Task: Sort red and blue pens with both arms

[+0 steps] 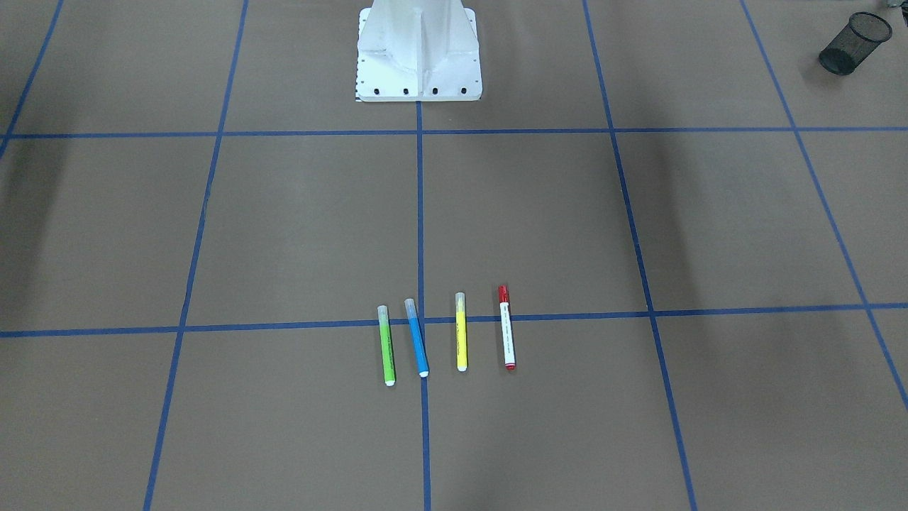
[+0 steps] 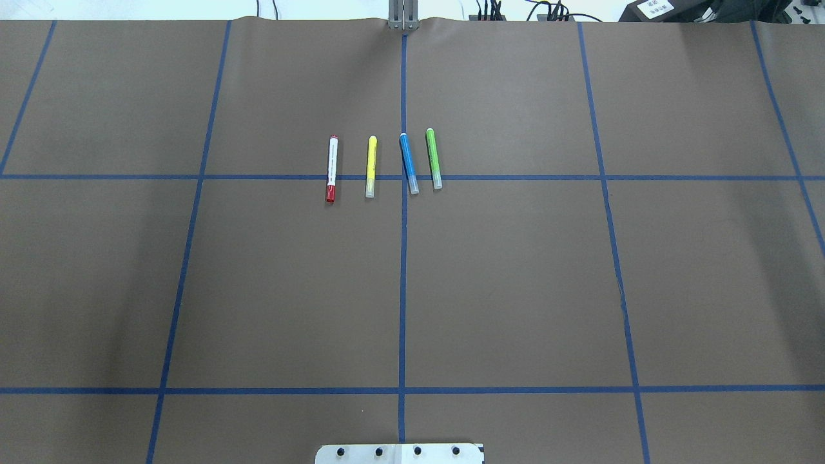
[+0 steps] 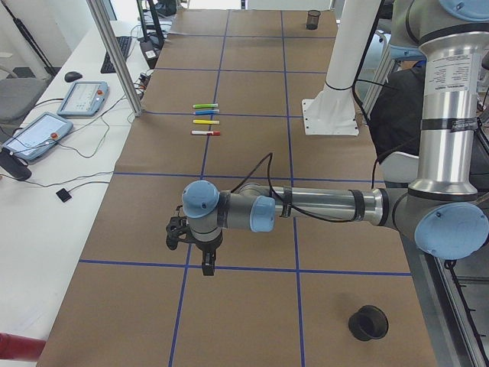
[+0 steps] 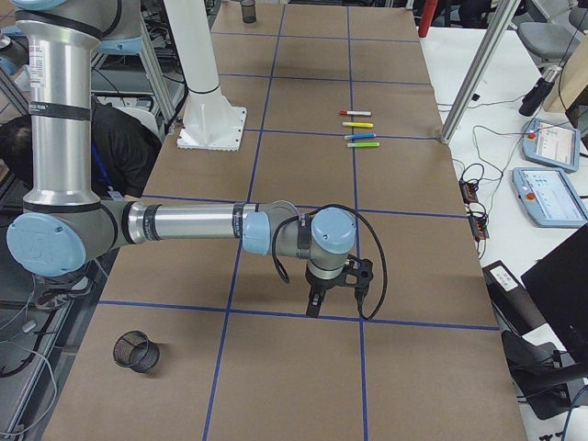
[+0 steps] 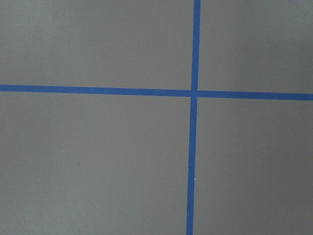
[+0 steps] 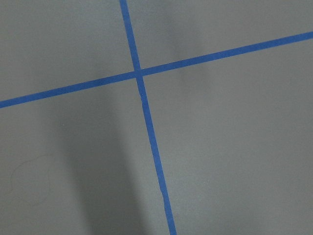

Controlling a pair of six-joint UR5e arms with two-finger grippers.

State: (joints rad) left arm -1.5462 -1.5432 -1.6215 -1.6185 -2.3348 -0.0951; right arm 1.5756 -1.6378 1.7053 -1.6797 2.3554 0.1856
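Note:
The red pen, white-barrelled with a red cap, lies at the left end of a row of markers on the brown table. The blue pen lies third in that row, on the centre tape line. In the front-facing view the red pen is at the right and the blue pen left of centre. My left gripper hangs over a tape crossing, far from the pens, and shows only in the exterior left view. My right gripper shows only in the exterior right view. Whether either is open or shut I cannot tell.
A yellow marker and a green marker lie in the same row. One black mesh cup sits near my left arm's base, another near my right arm's. The white pedestal stands at the table's middle edge.

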